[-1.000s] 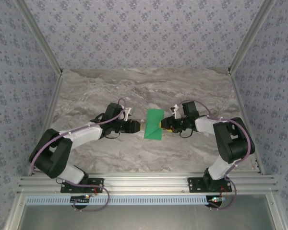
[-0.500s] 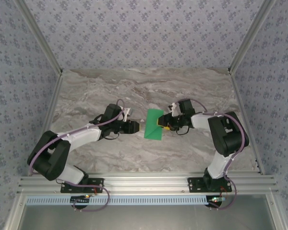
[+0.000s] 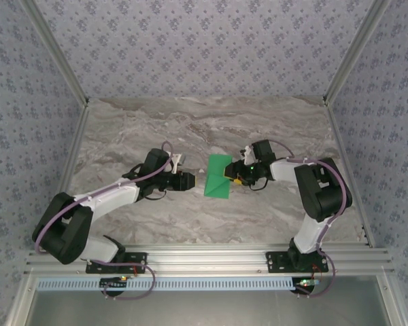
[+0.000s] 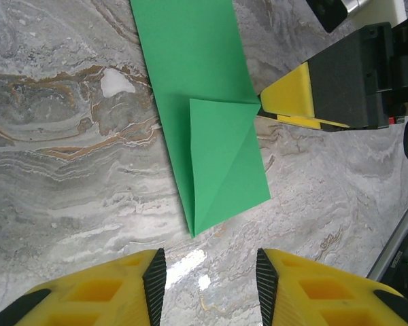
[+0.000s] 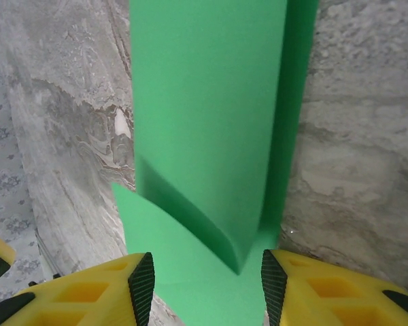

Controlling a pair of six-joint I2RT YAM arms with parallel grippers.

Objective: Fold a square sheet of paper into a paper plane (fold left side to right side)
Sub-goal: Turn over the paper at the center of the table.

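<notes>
The square sheet of paper (image 3: 217, 176) lies mid-table as a bright green strip folded in half, its near corner turned over into a triangle (image 4: 224, 163). My left gripper (image 3: 193, 180) is just left of it, open and empty. In the left wrist view the paper's point lies a little ahead of the left gripper (image 4: 207, 278). My right gripper (image 3: 234, 178) is at the paper's right edge, open. In the right wrist view the right gripper (image 5: 202, 278) stands astride the green paper (image 5: 211, 102), where a flap (image 5: 183, 224) curls up off the layer below.
Bare marble tabletop (image 3: 190, 122) surrounds the paper. Aluminium posts and patterned walls (image 3: 204, 41) close in the sides and back. The arm bases sit on the rail (image 3: 204, 258) at the near edge. The right gripper's yellow finger (image 4: 292, 102) touches the paper's edge in the left wrist view.
My left gripper has drawn back slightly to the left, off the paper's edge. The right arm has shifted its wrist and its jaws have widened a little. The paper has stayed in place.
</notes>
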